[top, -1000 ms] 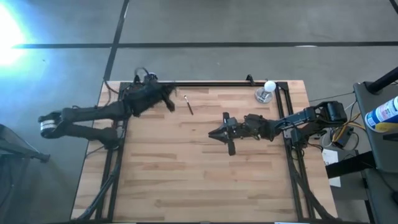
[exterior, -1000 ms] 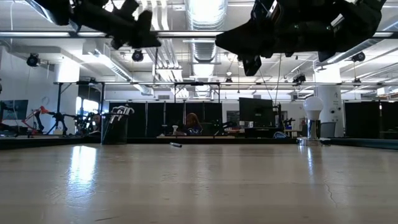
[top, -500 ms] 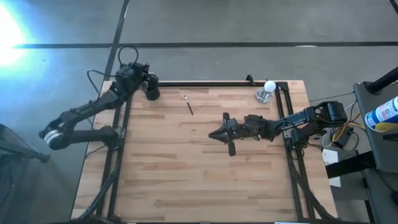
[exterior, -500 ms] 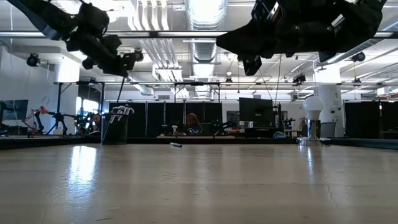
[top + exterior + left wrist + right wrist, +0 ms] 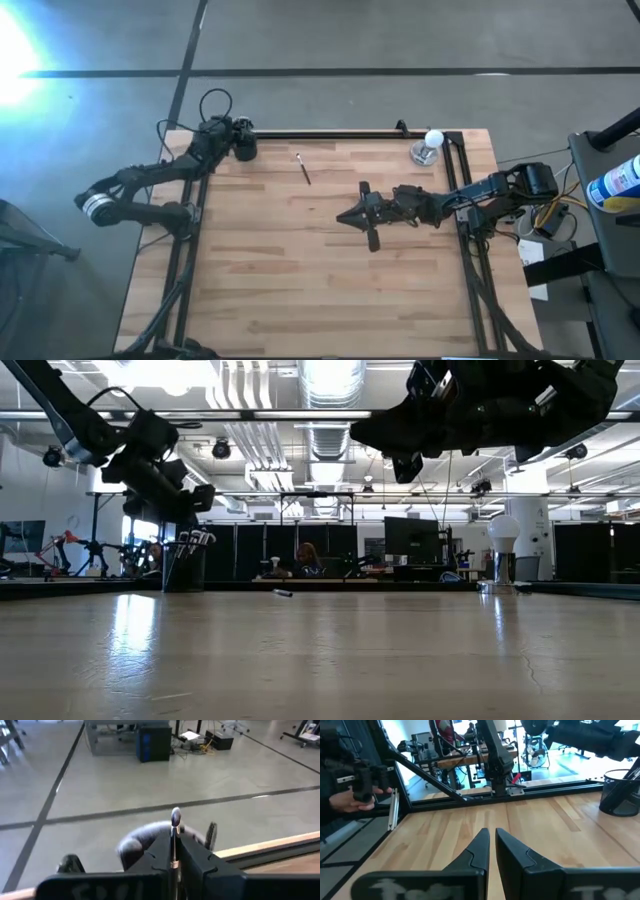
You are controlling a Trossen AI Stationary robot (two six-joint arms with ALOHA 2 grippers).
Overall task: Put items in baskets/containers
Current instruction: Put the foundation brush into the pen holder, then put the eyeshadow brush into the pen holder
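Note:
The black cup stands at the table's far-left corner with several pale-tipped sticks upright in it. It also shows in the right wrist view. My left gripper hangs just above the cup, shut on one thin stick. Another dark stick lies flat on the table right of the cup. My right gripper hovers shut over the table's middle, touching nothing. My left gripper pinches a thin stick between its two fingers. The stick runs along the fingers, and its rounded tip sticks out past their ends toward the blurred dark cup. It is lifted clear of the table.
A white light bulb on a stand sits at the far-right corner. A black rail runs along the table's far edge. A person's hand with a dark device shows beyond the table. Bare wood fills the near half.
My left gripper has swung from near the lying stick toward the table's far-left corner and come down over the cup, carrying a thin stick. My right gripper has kept still.

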